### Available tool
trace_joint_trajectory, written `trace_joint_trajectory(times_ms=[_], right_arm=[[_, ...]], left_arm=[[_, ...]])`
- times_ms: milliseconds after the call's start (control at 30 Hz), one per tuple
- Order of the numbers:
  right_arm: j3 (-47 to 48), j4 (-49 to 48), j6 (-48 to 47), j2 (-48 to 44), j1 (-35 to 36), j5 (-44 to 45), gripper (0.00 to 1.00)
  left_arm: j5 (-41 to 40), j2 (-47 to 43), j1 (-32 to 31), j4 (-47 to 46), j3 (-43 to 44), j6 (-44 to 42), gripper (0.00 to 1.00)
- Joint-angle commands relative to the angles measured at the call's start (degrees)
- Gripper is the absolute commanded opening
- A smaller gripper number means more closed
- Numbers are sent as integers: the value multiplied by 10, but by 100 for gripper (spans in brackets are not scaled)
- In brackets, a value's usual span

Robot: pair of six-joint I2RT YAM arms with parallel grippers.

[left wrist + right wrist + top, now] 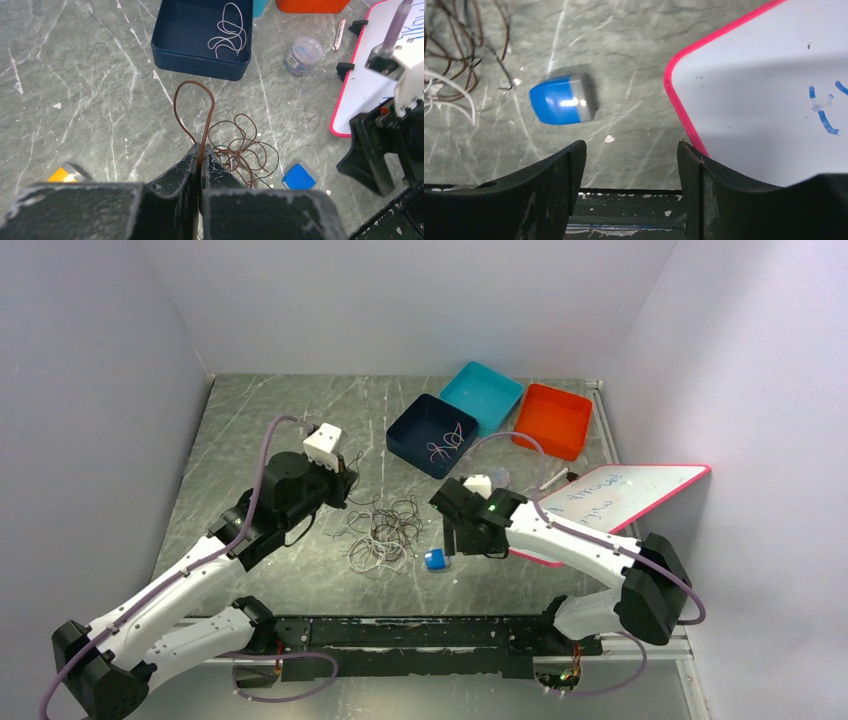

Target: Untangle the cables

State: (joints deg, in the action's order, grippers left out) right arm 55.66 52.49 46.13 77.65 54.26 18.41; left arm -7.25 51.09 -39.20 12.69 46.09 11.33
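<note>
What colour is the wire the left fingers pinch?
Brown. The wire shows best in the left wrist view.

Top view high, whole table (260,440); wrist views close, downward; all share cables (385,530), blue block (435,560).

Smooth-sheathed cables (383,530) lie on a matt, marbled table (260,430).

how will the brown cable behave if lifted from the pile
Probably floppy yet springy: the brown cable holds an arched loop past the left fingers. Likely light, being so thin. Its coils cross the pile, so it may drag others along.
</note>
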Motion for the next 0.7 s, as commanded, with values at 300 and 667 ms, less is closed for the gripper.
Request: trace_joint_trajectory(times_ms=[300,667], right_arm=[[-51,18,-47,-86,-178,26,71],[-46,-68,-122,-114,-209,-69,71]], left_arm=[[21,27,3,-29,8,-10,7],[27,34,3,-34,7,-8,7]])
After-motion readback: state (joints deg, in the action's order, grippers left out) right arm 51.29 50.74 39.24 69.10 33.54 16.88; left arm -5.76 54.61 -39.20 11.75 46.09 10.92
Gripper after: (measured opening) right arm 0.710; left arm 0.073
